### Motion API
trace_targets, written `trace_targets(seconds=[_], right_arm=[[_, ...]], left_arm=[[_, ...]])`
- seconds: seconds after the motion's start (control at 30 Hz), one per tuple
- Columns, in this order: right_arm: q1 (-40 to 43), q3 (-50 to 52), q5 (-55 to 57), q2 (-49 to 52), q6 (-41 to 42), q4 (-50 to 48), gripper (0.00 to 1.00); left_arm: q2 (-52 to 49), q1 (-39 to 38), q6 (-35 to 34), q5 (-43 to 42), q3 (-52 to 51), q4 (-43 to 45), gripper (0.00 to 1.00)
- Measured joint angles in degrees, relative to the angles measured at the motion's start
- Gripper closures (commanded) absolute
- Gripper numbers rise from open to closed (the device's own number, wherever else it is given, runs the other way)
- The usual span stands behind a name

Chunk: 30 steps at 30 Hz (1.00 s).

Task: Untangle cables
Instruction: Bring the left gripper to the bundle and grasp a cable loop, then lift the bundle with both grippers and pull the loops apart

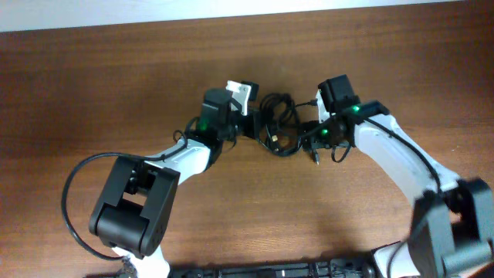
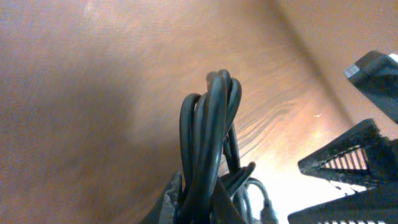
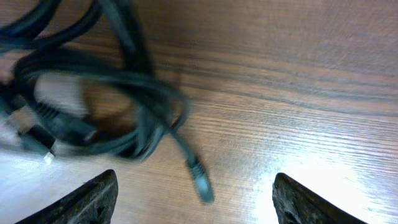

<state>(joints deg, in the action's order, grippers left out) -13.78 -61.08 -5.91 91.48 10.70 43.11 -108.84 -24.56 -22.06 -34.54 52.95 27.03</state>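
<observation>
The cables [image 1: 278, 125] are thin black cords in a tangled bundle at the middle of the wooden table. My left gripper [image 1: 253, 123] is at the bundle's left side, shut on several strands. In the left wrist view those cables [image 2: 212, 130] rise as tight loops out of the left gripper [image 2: 202, 202]. My right gripper [image 1: 315, 143] is at the bundle's right side. In the right wrist view the right gripper [image 3: 196, 199] stands open, its fingers [image 3: 93, 199] wide apart. A loose plug end [image 3: 200, 179] hangs above the wood between them, touching neither. The cable loops [image 3: 99, 93] lie beyond it at upper left.
The wooden table [image 1: 116, 85] stretches around both arms. The right arm's black gripper body [image 2: 357, 158] shows at the right of the left wrist view, close to the bundle. A white glare on the table shows just behind the cables.
</observation>
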Motion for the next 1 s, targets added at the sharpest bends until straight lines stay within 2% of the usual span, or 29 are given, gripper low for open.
trace_targets(seconds=[0.13, 0.17, 0.2, 0.3, 0.4, 0.5, 0.57, 0.7, 1.0], right_arm=[[0.00, 0.00, -4.15, -9.40, -2.89, 0.94, 0.18], [0.00, 0.00, -5.01, -12.11, -3.30, 0.98, 0.17], [0.00, 0.00, -5.62, -14.60, -3.54, 1.07, 0.15], [0.00, 0.00, -6.86, -20.98, -3.93, 1.09, 0.01], [0.04, -0.02, -7.78, -27.80, -4.20, 1.05, 0.01], [0.04, -0.04, -8.15, -32.59, -4.26, 0.07, 0.01], [0.04, -0.07, -8.31, -35.69, -3.50, -1.42, 0.01], [0.04, -0.17, -8.61, -38.10, -0.15, -2.97, 0.01], [0.04, -0.22, -8.61, -35.21, 1.55, -0.02, 0.01]], left_arm=[[-0.04, 3.52, -1.95, -10.91, -0.04, 16.02, 1.00], [-0.04, 3.74, -2.86, -11.52, 0.00, 16.65, 1.00], [-0.09, 4.96, -4.79, -15.89, -0.02, 24.57, 1.00], [-0.11, 5.99, -11.04, -22.01, -0.02, 37.29, 1.00], [-0.15, 7.32, -19.96, -27.39, 0.09, 51.43, 1.00], [-0.15, 8.90, -27.08, -29.57, 0.09, 60.85, 1.00], [0.09, 10.78, -33.03, -29.77, 0.11, 62.14, 1.00], [0.15, 12.90, -38.56, -29.73, 0.09, 62.14, 1.00], [0.20, 10.54, -41.86, -31.74, 0.09, 61.86, 1.00]])
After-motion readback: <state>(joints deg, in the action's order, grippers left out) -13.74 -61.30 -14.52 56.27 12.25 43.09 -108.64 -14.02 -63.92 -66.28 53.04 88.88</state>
